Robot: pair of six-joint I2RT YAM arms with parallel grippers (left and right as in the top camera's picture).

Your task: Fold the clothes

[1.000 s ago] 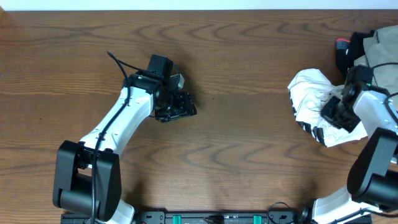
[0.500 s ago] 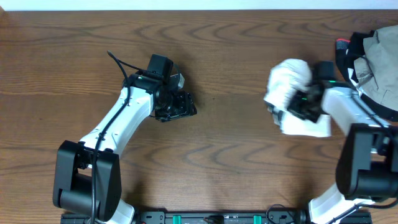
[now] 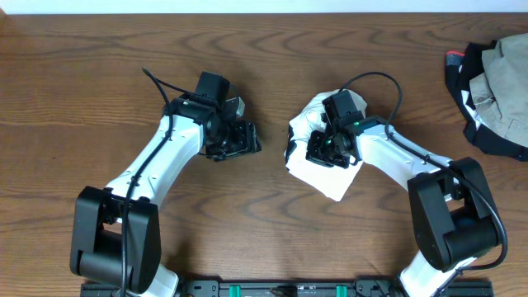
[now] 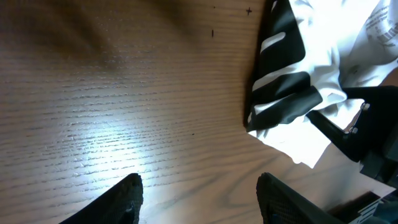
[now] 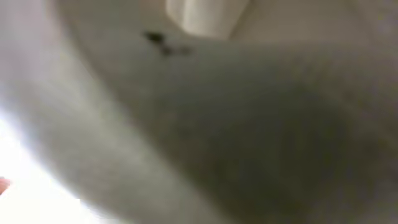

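Bench (image 3: 99, 74): brown wood with a strong wavy grain and a dull sheen; seen close from the left wrist, the surface glares under the light.
Clothes (image 3: 334, 180): a thin white garment bunched into a rumpled bundle a little right of the bench's middle. One flat corner spreads toward the near edge, and the top is rounded and puffy.
Stripes (image 4: 283, 87): broad black bands on the bundle's left edge, folded over each other, with narrow white gaps between.
Left hand (image 3: 252, 144): black, low over bare wood just left of the bundle and not touching it. Its two fingertips (image 4: 134, 190) stand wide apart with nothing between them.
Right hand (image 3: 323, 150): black, down on top of the bundle, with cloth heaped around it. It grips the cloth, because its fingers are shut on the fabric.
Right wrist view: nothing but blurred grey-white cloth right up against the lens.
Arms: glossy white shells with black joints, both reaching in toward the middle. A black cable loops above the right one.
Heap at far right (image 3: 499, 78): crumpled khaki-grey cloth lying on dark fabric, with a small red bit at its upper left. It is well apart from the bundle.
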